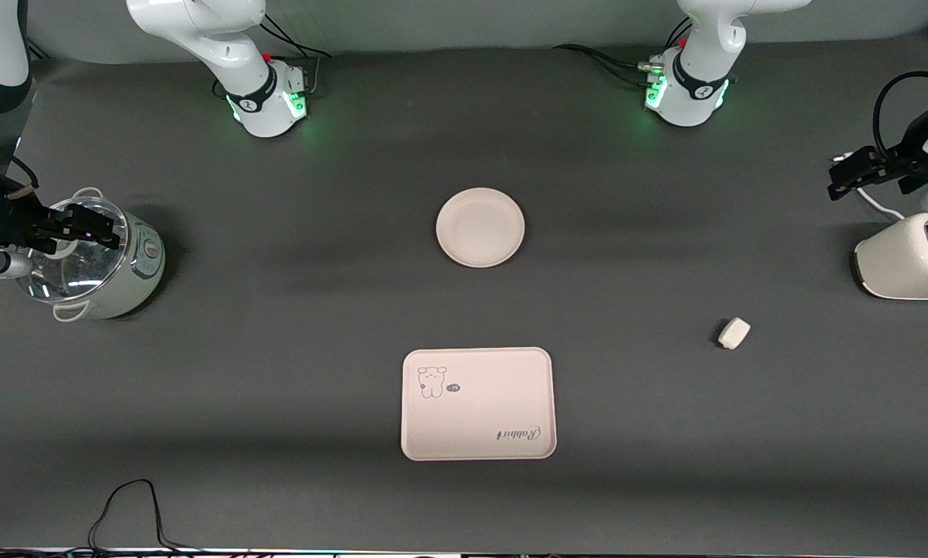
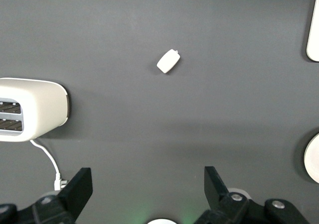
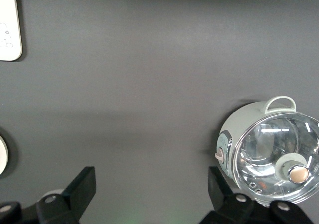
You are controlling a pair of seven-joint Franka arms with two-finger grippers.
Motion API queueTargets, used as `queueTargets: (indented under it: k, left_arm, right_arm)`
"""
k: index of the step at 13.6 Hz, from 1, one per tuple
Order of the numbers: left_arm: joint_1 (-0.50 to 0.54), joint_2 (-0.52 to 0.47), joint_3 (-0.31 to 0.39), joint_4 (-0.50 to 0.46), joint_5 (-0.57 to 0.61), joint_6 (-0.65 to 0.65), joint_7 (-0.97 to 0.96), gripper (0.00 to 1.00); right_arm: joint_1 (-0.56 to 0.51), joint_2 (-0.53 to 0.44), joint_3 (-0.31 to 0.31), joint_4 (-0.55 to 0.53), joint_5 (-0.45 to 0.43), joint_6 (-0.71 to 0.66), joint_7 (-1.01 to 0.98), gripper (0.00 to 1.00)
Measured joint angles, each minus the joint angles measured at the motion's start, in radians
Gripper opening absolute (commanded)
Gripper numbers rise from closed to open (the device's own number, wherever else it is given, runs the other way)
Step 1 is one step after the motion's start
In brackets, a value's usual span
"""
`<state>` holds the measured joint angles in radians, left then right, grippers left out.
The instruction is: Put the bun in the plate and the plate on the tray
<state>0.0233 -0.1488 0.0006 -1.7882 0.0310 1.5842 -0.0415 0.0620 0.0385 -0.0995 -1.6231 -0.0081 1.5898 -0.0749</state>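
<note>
1. Grippers first: left gripper (image 2: 144, 186) jaws spread wide, nothing held, up over toaster (image 1: 909, 263) at left arm's table end.
2. Right gripper (image 3: 152, 189) same, wide and empty, over rice cooker (image 1: 100, 263).
3. Bun (image 1: 733, 333) on table, nearer front cam than toaster.
4. Plate (image 1: 480, 227) mid-table, bare; tray (image 1: 477, 404) nearer cam, apart.

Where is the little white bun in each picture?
Front view: the bun lies alone on the dark table, toward the left arm's end, nearer the camera than the toaster.
Left wrist view: the bun sits in the upper middle of the picture, with the toaster at the edge.
Right wrist view: not in it.
Shared landmark: the toaster.
</note>
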Motion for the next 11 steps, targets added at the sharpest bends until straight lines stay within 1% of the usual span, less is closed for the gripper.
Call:
queueTargets:
  k: [6, 11]
  left_arm:
    - [0.004, 0.0, -0.03, 0.045, 0.0, -0.084, -0.01, 1.0]
    - [0.006, 0.001, -0.031, 0.082, 0.0, -0.098, -0.01, 1.0]
  right_arm:
    - [0.0, 0.0, 0.0, 0.0, 0.0, 0.0, 0.0, 1.0]
    - [0.0, -0.001, 0.0, 0.0, 0.0, 0.0, 0.0, 1.0]
